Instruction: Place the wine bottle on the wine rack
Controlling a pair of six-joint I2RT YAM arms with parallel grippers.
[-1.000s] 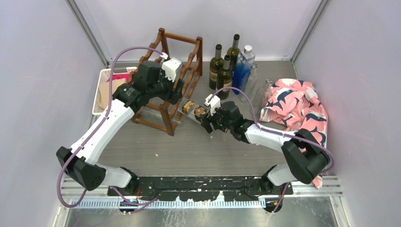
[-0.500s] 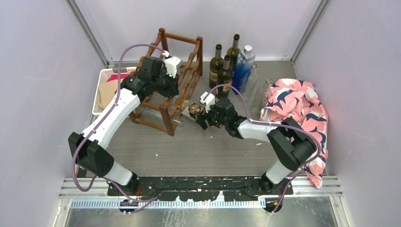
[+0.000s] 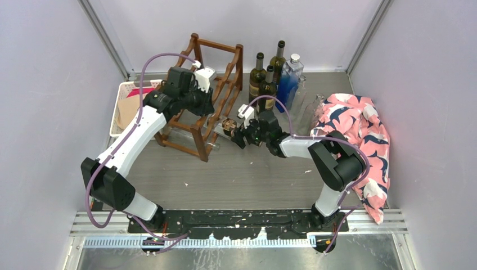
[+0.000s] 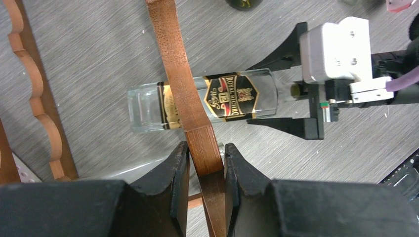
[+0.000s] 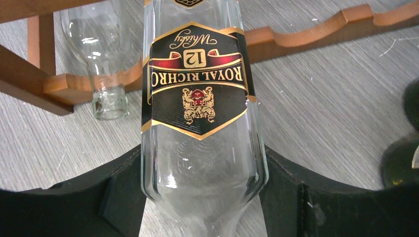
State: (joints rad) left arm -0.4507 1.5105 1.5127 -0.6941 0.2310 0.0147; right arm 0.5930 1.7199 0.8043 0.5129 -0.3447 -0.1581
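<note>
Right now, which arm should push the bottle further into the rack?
Right. The right gripper is shut on the clear whisky bottle, already partway into the wine rack. The left gripper is clamped on one of its rails, steadying it.

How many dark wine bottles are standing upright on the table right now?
3 dark wine bottles, grouped right of the wine rack: one beside the rack, a taller one behind, by the blue bottle, one in front. More may be hidden.
</note>
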